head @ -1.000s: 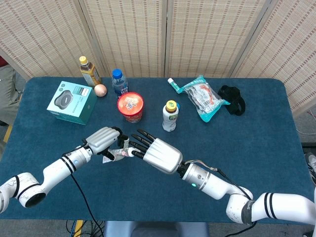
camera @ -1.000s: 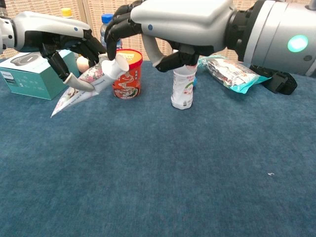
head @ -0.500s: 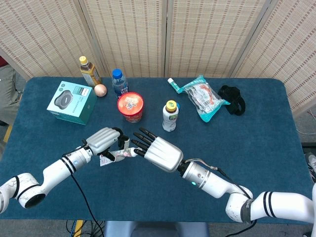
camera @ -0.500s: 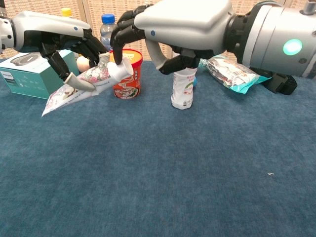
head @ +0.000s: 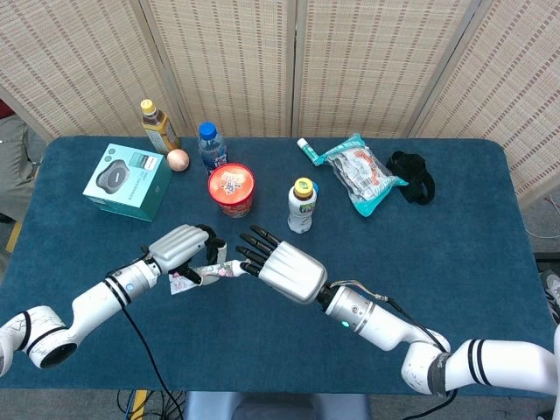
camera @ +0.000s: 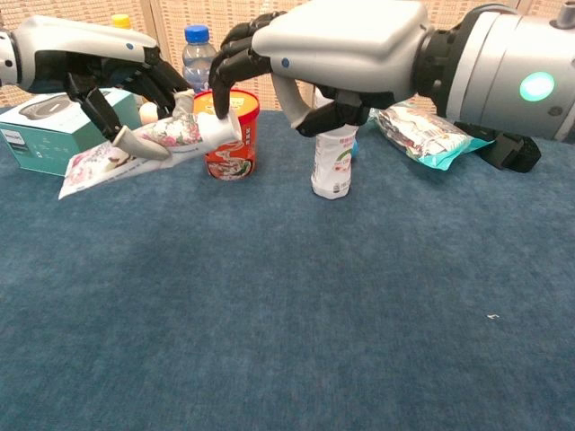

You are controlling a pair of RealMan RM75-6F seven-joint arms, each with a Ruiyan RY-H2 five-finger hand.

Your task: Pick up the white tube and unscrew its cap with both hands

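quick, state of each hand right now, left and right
Left hand: holding the white tube off the table.
Right hand: fingertips on the tube's cap; a real grip cannot be told.
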